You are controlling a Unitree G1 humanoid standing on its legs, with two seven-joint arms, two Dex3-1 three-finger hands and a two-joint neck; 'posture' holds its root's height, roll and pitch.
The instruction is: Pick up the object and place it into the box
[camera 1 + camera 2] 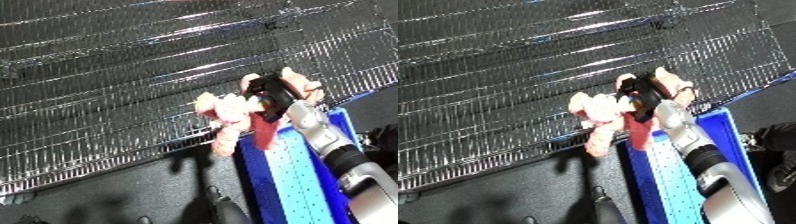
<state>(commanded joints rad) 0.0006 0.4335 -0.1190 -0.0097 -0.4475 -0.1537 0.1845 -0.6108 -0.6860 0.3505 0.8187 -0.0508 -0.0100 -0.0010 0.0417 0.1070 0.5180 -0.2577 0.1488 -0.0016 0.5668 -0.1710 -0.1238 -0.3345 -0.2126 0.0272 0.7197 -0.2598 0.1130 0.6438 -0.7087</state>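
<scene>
Well, the right hand [271, 95] curls its fingers round a pink soft toy [229, 112], centre-right. It hangs just above the wire basket's [107, 100] rim, limbs dangling over the blue bin's [284, 185] top edge, seemingly mid-carry.

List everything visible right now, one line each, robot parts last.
Pink and cream soft plush toy: one, held up over the wire bin's near edge.
Silver wire-mesh bin: one, fills the upper and left view.
Blue perforated tray: one, lower right, under the forearm.
Dark floor: lower left.
Right hand: one, black, fingers curled round the toy, on a white and silver forearm.
Left hand: not clearly in view.
</scene>
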